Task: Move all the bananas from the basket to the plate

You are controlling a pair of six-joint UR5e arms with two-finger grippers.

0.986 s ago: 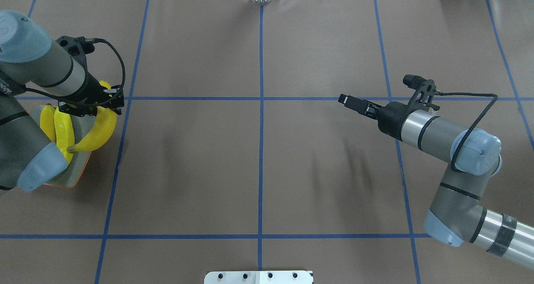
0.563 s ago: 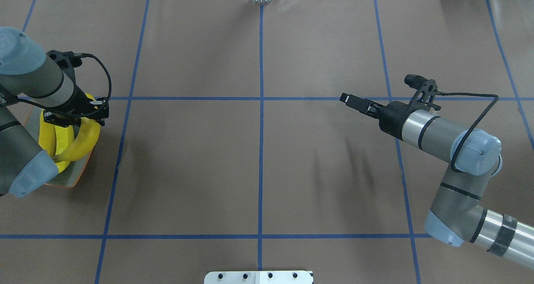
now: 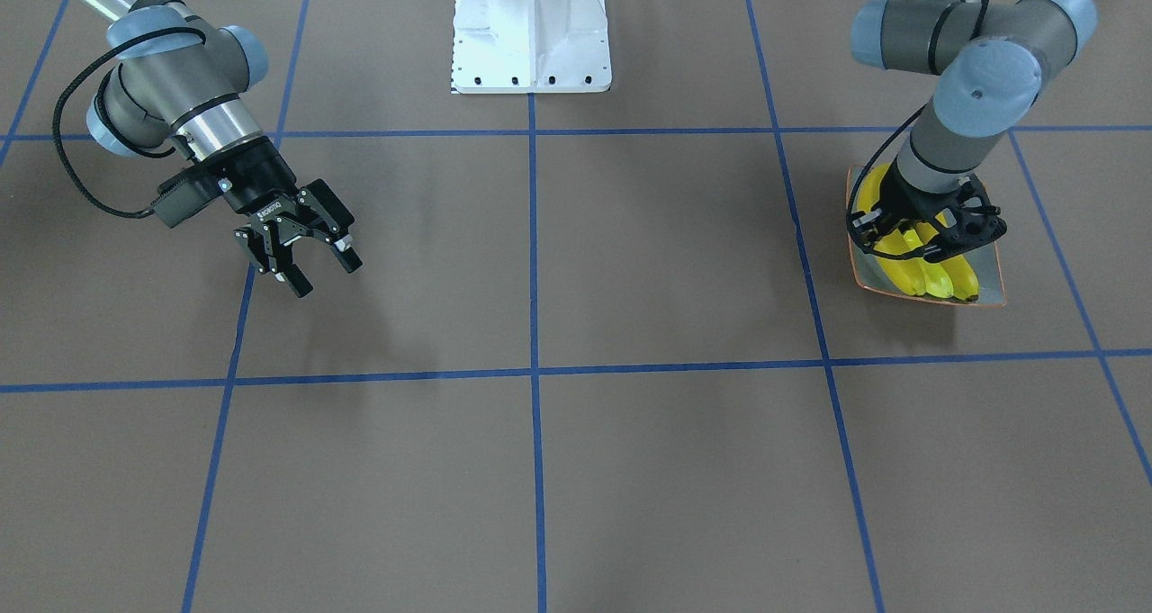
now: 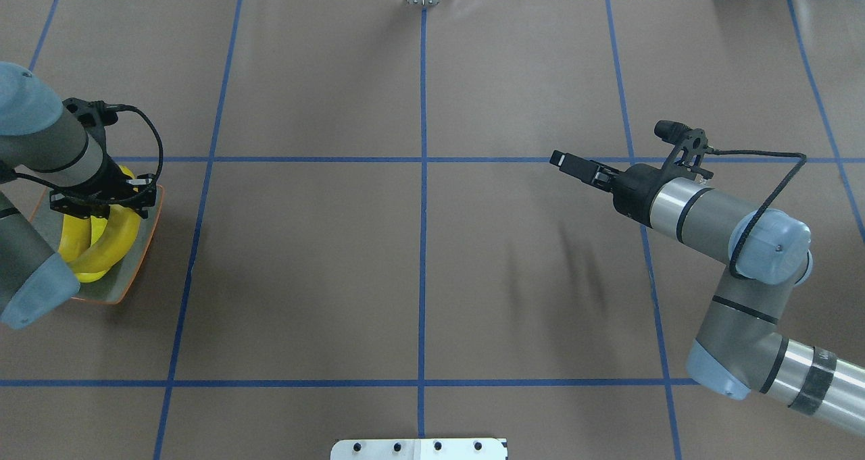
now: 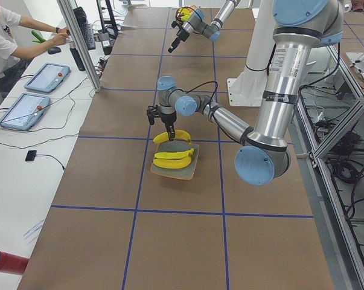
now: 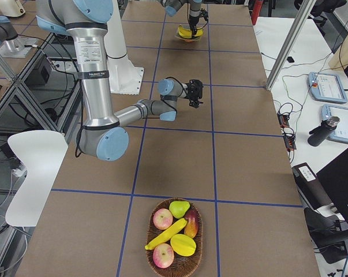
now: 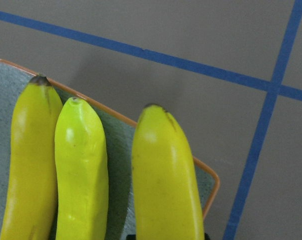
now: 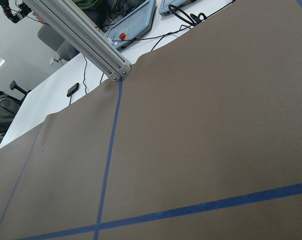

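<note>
My left gripper is shut on a yellow banana and holds it low over the grey-green plate at the table's left edge. Two more bananas lie side by side on the plate, left of the held banana in the left wrist view. The front view shows the gripper above the bananas. My right gripper is open and empty, above bare table. A wicker basket at the table's right end holds one banana among other fruit.
The basket also holds apples, a pear and other fruit. The white robot base stands at the table's middle edge. Operators' tablets lie beyond the far edge. Blue tape lines cross the brown table.
My left gripper has moved left and back toward the robot with the banana, from the plate's right edge to over its right part. The right arm has not moved.
</note>
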